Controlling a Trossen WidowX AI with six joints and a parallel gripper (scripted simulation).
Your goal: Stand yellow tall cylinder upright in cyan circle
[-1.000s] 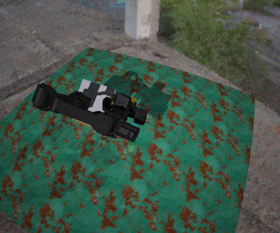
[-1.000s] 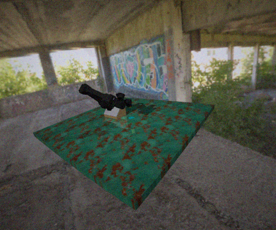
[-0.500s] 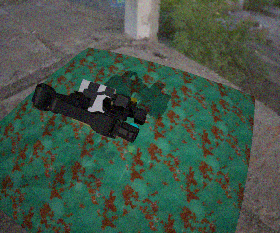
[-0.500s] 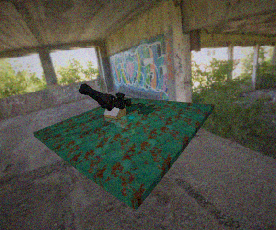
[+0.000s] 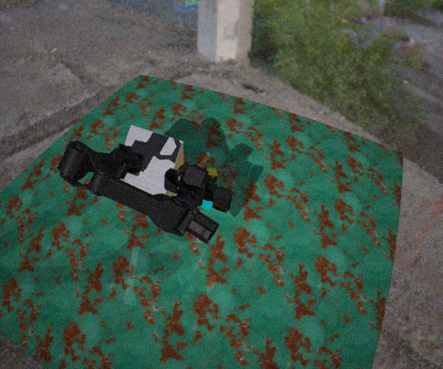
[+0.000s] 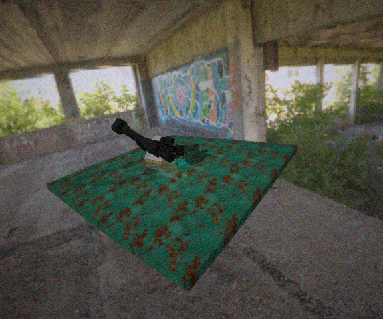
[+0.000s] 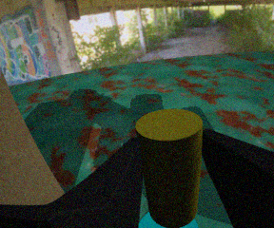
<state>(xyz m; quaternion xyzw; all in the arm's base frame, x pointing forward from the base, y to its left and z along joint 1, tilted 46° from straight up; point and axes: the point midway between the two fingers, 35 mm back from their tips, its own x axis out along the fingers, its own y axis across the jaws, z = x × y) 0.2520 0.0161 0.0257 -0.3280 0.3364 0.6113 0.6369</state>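
Observation:
The yellow cylinder (image 5: 212, 172) (image 7: 172, 176) is held between the fingers. In the wrist view it looks about upright, with its round end facing up. My gripper (image 5: 211, 181) (image 7: 169, 141) is shut on it. The cyan circle (image 5: 207, 204) (image 6: 183, 163) (image 7: 147, 220) shows just around the cylinder's lower end in the wrist view. In the top view the arm covers part of the circle. I cannot tell whether the cylinder's bottom touches the surface. The cylinder is hidden behind the arm in the exterior view.
A block with a white sloped top (image 5: 150, 172) (image 6: 153, 158) and tan sides stands close beside the gripper, under the arm. Its tan side (image 7: 25, 157) fills the left of the wrist view. The green and rust table top (image 5: 277, 317) (image 6: 143, 212) extends around them.

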